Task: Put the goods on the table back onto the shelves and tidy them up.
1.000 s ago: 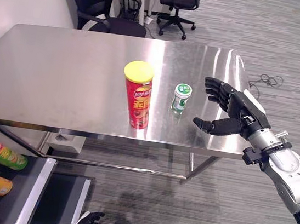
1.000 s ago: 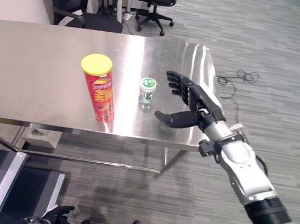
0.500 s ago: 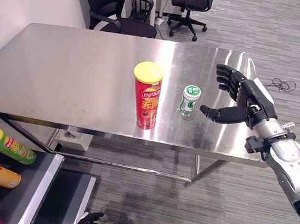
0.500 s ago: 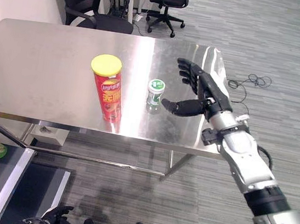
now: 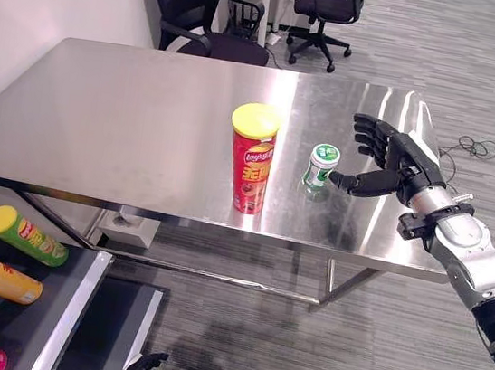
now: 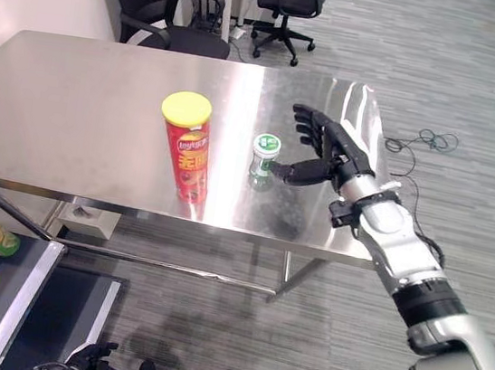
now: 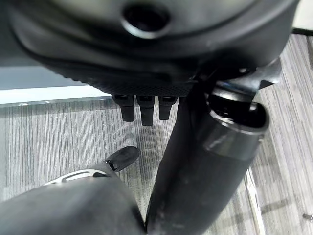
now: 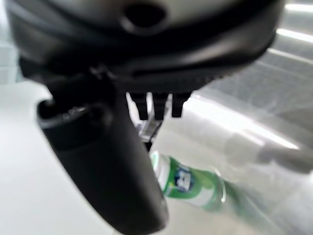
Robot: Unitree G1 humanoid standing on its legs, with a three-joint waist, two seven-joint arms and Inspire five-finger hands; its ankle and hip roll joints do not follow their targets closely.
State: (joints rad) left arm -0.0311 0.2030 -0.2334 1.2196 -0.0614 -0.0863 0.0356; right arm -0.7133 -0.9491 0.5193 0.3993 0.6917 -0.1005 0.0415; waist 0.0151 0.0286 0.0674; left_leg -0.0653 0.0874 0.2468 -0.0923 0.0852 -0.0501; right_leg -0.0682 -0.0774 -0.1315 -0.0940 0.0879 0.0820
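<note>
Here the spread right hand (image 5: 395, 161) flanks a small round green-capped bottle (image 5: 321, 166).

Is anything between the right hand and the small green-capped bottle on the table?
Nothing visible. The right hand is open just beside the small bottle, thumb tip close to its side, with bare steel table between them. The red chip can stands on the bottle's far side from the hand, out of the path.
</note>
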